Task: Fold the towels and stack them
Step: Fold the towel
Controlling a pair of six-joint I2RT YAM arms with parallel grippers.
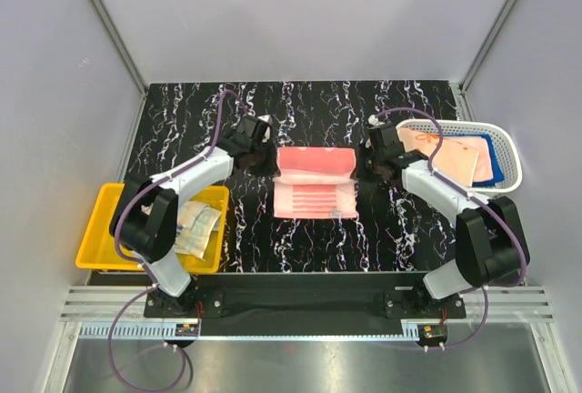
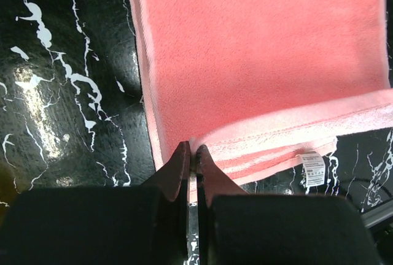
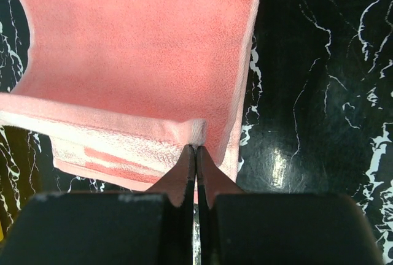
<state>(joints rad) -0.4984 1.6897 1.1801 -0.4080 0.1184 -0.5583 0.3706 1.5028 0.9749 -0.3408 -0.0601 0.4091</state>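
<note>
Drooping salmon-pink towel (image 1: 316, 181), striped end

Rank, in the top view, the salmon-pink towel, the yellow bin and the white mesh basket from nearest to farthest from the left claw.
1. salmon-pink towel: in the middle, the left corner of its lifted flap pinched in the left claw.
2. yellow bin: at the near left.
3. white mesh basket: at the far right, on the other side of the towel.

Pale grey walls (image 1: 300, 11) boxed in the scene. The black table (image 1: 182, 120) showed white marble veins, with glare glinting off it.
</note>
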